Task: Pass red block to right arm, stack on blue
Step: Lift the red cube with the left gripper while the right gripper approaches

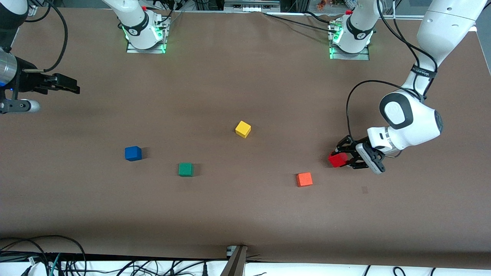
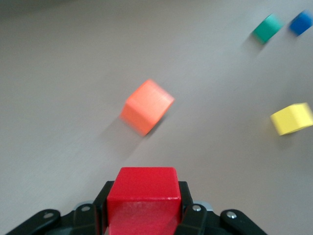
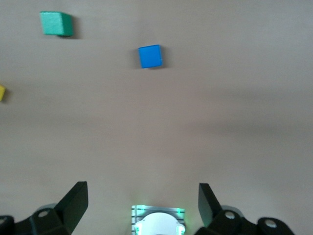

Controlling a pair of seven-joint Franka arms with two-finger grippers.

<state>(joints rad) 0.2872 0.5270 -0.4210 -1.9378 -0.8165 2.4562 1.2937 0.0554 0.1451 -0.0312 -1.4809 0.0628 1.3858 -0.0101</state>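
Note:
My left gripper is shut on the red block and holds it low over the table at the left arm's end. In the left wrist view the red block fills the space between the black fingers. The blue block sits on the table toward the right arm's end; it also shows in the left wrist view and the right wrist view. My right gripper is open and empty, up in the air at the right arm's end; its wrist view shows its gripper spread wide.
An orange-red cube lies close to the red block, nearer the front camera. A green cube lies beside the blue block. A yellow cube sits mid-table. The right arm's base shows between the right fingers.

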